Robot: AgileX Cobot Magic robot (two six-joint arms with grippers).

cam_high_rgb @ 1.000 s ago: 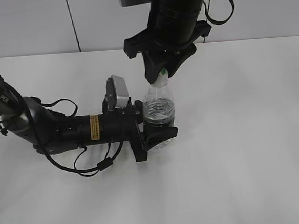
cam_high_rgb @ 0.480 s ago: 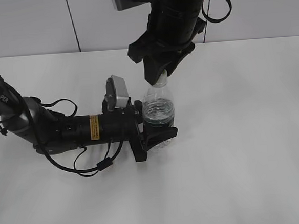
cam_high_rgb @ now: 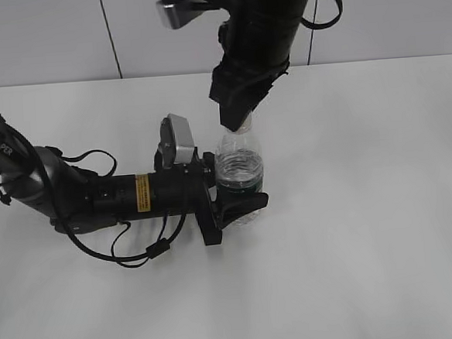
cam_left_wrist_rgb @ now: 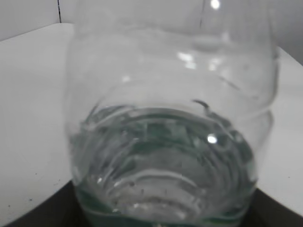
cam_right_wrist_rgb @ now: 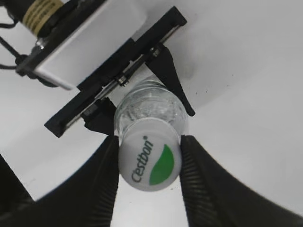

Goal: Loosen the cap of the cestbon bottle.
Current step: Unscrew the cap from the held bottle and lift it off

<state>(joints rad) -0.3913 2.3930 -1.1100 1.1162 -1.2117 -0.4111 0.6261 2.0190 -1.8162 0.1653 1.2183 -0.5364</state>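
**A:** Exterior view first. Cestbon bottle (cam_high_rgb: 240, 168) upright near the middle of the white surface (cam_high_rgb: 368, 206), water in the lower part. Left gripper (cam_high_rgb: 240, 202) reaching in flat from the left, black fingers (cam_high_rgb: 240, 207) clamped round the bottle's lower body. Silver camera box (cam_high_rgb: 177, 142) perched on that arm just left of the bottle. Right gripper (cam_high_rgb: 237, 122) coming down from above, sitting right over the bottle top. Cap hidden behind it from here.

**B:** Left wrist view?

**A:** Pretty much all bottle (cam_left_wrist_rgb: 170, 118). Clear ribbed plastic filling the frame, water sloshed in the bottom half, hint of green along the lower edge. Dark gripper parts only just peeking in at the bottom corners, so no telling the grip from this one.

**B:** And the right wrist?

**A:** Straight down onto the cap (cam_right_wrist_rgb: 149, 160). White, round, green half-oval and "Cestbon" lettering on top. Two ribbed black fingers (cam_right_wrist_rgb: 102, 179) pressed against it, one each side, so clamped on the cap. Bottle shoulders (cam_right_wrist_rgb: 151, 106) visible just under it. Left gripper (cam_right_wrist_rgb: 137, 101) below, its fingers (cam_right_wrist_rgb: 173, 80) straddling the bottle body.
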